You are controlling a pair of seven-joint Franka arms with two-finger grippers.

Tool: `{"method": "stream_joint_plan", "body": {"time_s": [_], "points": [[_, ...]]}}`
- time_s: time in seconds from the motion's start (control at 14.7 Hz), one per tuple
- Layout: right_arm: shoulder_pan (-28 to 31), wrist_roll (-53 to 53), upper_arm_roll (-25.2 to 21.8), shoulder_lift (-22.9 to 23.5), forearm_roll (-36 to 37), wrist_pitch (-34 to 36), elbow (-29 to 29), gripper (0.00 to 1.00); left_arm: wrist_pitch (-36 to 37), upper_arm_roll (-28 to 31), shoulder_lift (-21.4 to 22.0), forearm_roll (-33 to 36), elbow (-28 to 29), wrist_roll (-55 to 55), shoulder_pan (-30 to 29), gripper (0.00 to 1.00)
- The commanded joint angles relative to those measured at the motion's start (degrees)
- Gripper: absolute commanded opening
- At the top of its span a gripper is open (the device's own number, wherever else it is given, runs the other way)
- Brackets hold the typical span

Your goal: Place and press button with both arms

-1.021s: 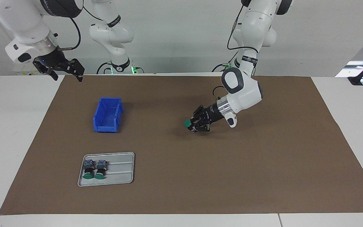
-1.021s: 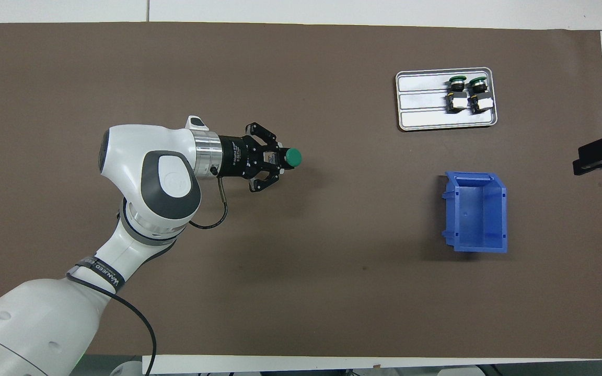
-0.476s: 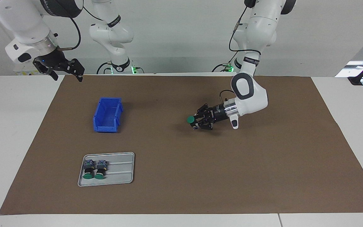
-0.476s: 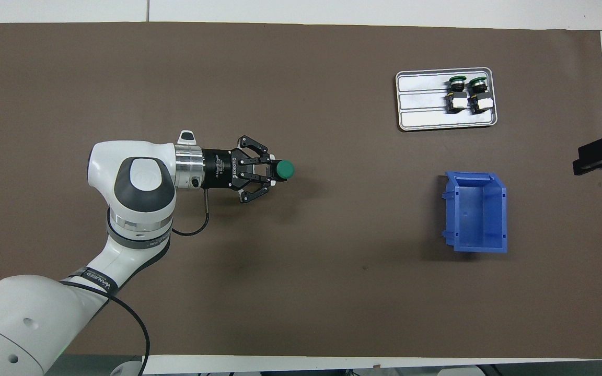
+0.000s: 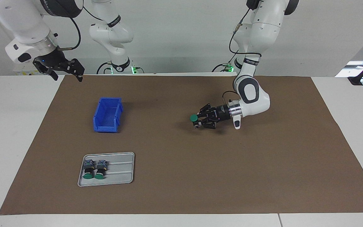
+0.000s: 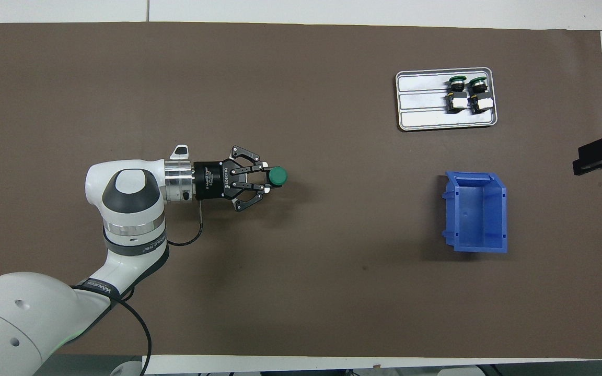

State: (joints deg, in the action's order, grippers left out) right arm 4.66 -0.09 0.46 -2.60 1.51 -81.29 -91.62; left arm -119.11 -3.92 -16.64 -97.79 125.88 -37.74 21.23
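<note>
My left gripper (image 5: 198, 121) (image 6: 268, 178) lies almost level, low over the middle of the brown mat, and is shut on a button (image 5: 194, 118) (image 6: 278, 176). Its green cap points up. Two more buttons (image 5: 94, 169) (image 6: 467, 94) lie side by side in the grey tray (image 5: 121, 171) (image 6: 421, 102). My right gripper (image 5: 66, 75) (image 6: 601, 155) waits open, raised over the mat's edge at the right arm's end, with nothing between its fingers.
A blue bin (image 5: 107, 115) (image 6: 476, 211) stands on the mat, nearer to the robots than the tray. The brown mat (image 5: 200, 173) (image 6: 280, 287) covers most of the white table.
The left arm has drawn back toward its own end of the table and levelled out, carrying the button with it. The right arm has not moved.
</note>
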Motion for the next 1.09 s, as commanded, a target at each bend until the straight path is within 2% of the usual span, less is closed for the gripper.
{"method": "stream_joint_plan", "body": {"time_s": [0.0, 0.54, 1.02], "points": [[0.4, -1.0, 0.3, -1.4, 0.4, -0.5, -1.6, 1.0, 2.4, 0.0, -0.4, -2.5, 1.7, 2.8, -1.3, 0.14], [0.4, -1.0, 0.3, -1.4, 0.4, -0.5, -1.6, 1.0, 1.3, 0.0, -1.6, -5.2, 3.1, 7.8, -1.0, 0.17], [0.4, -1.0, 0.3, -1.4, 0.4, -0.5, -1.6, 1.0, -0.7, 0.0, -1.5, -5.2, 4.0, 8.7, -0.1, 0.3]]}}
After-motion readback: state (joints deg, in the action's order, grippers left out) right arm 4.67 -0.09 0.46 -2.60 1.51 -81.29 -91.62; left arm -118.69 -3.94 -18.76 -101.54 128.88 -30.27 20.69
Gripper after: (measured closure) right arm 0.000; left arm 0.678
